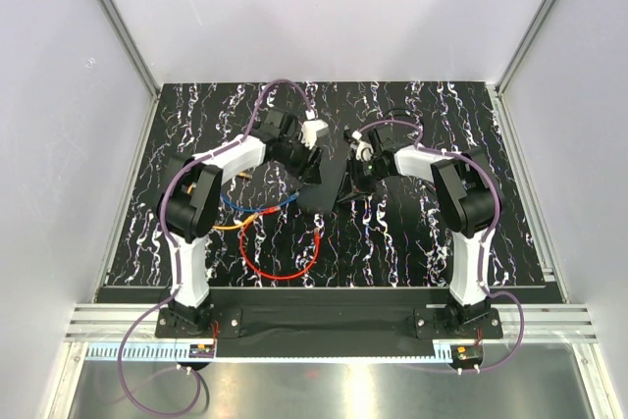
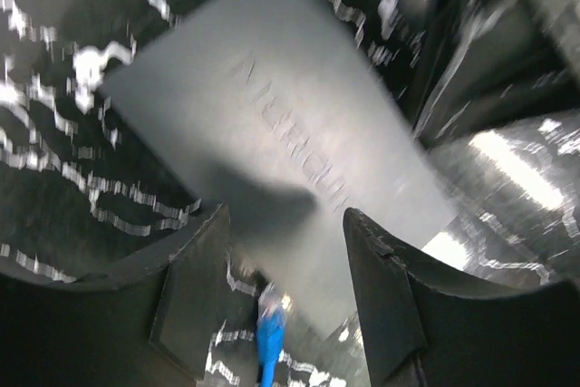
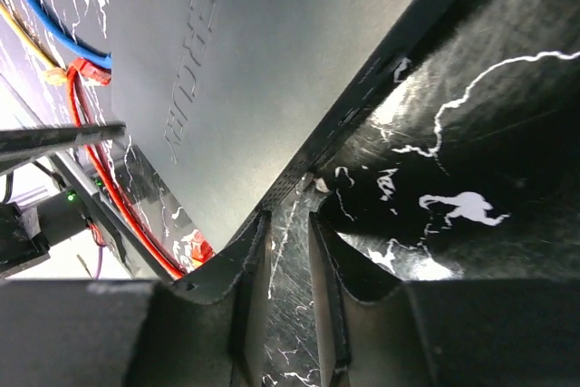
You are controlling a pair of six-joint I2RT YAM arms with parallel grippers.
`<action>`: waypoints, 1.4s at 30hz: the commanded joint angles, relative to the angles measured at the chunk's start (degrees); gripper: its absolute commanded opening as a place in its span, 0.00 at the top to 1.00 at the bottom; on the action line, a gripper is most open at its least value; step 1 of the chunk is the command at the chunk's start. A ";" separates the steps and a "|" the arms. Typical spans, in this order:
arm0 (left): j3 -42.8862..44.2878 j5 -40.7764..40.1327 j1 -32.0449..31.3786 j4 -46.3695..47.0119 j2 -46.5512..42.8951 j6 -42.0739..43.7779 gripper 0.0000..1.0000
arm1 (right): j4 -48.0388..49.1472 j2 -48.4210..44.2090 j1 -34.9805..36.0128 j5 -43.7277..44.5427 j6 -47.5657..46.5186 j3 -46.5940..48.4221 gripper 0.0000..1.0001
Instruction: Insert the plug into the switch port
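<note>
Box (image 1: 322,188) sat mid-frame on worktop (image 1: 412,252), port hidden. Left jaws spread wide over it, likely to brace it; right jaws narrow, empty, at its edge. Red cable (image 1: 280,278) lay lower left, unheld.

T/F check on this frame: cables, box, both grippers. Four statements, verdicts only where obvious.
1. A red cable lies looped on the table. True.
2. The left gripper is clamped on the black box. False: its fingers stand wide apart, and the box's flat face shows between them.
3. The black box's top face bears moulded lettering. True.
4. The right gripper holds a blue plug. False: only table shows in its narrow gap.
</note>
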 commanded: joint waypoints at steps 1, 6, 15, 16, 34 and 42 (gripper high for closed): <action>3.77 7.81 -0.52 6.27 1.97 -4.53 0.41 | 2.12 0.09 1.40 1.46 -0.45 -1.23 0.69; 3.78 7.38 0.27 5.30 1.28 -4.18 0.36 | -4.03 -6.40 -1.66 5.41 -8.71 -0.70 0.65; 0.44 6.85 1.33 3.72 -6.36 -2.96 0.25 | -23.28 -14.76 -13.80 10.67 -33.40 7.99 0.18; 0.18 6.93 1.42 3.54 -7.07 -2.61 0.22 | -25.55 -14.86 -13.98 11.73 -37.77 9.13 0.17; 0.00 12.82 1.42 -6.83 -13.75 6.27 0.17 | -31.90 -0.80 -16.09 13.68 -65.49 22.93 0.60; 0.08 12.65 1.42 -6.74 -13.31 6.10 0.18 | -33.22 4.56 -16.00 13.59 -71.47 27.32 0.57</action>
